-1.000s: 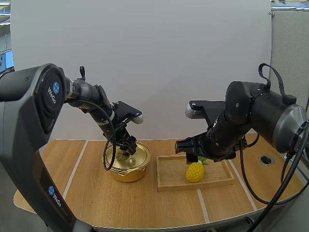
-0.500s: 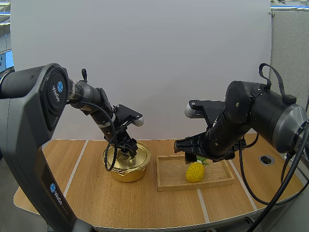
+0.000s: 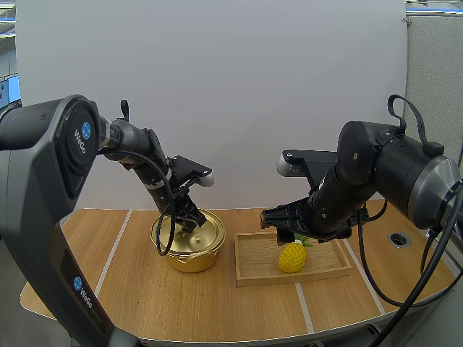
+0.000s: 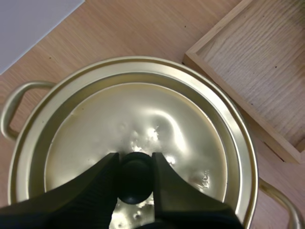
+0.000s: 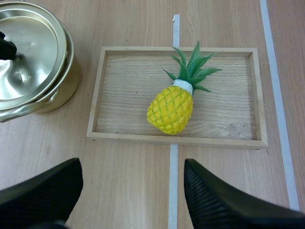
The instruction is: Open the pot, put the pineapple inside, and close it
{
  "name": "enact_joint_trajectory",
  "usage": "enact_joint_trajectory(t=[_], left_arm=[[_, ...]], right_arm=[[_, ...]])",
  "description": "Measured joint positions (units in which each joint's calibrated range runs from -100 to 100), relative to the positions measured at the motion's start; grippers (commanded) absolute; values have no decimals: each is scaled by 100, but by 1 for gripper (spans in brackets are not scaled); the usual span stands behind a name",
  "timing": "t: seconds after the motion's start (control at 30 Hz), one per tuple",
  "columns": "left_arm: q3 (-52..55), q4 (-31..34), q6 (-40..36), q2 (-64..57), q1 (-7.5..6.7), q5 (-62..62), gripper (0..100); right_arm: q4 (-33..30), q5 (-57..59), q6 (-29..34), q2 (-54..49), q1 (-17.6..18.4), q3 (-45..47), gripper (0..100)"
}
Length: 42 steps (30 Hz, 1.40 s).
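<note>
Left gripper (image 4: pixel 135 164) is clamped tight on the lid's (image 4: pixel 143 119) black knob (image 4: pixel 135 180), with the lid on the gold pot (image 3: pixel 192 260) just beside the wooden tray (image 5: pixel 228 119). The pineapple (image 5: pixel 171 109) lies on its side in the tray. The right gripper (image 5: pixel 132 168) hangs near the tray's edge, fingers spread wide, holding nothing.

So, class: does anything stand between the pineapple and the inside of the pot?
Yes: the lid covers the pot's mouth, with the left jaws shut on its knob. Nothing visible lies between the open right jaws and the pineapple in the tray.
</note>
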Motion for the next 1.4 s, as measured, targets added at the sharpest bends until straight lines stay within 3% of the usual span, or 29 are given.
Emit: enact_joint_trajectory(t=[0.6, 1.03, 1.4], left_arm=[[-2492, 226, -654, -2318, 0, 504, 0], [-4214, 746, -895, -2502, 0, 266, 0], [-4601, 1154, -895, -2538, 0, -262, 0]], right_arm=[[0, 0, 0, 0, 0, 0, 100], [0, 0, 0, 0, 0, 0, 100], [32, -144, 64, 0, 0, 0, 100]])
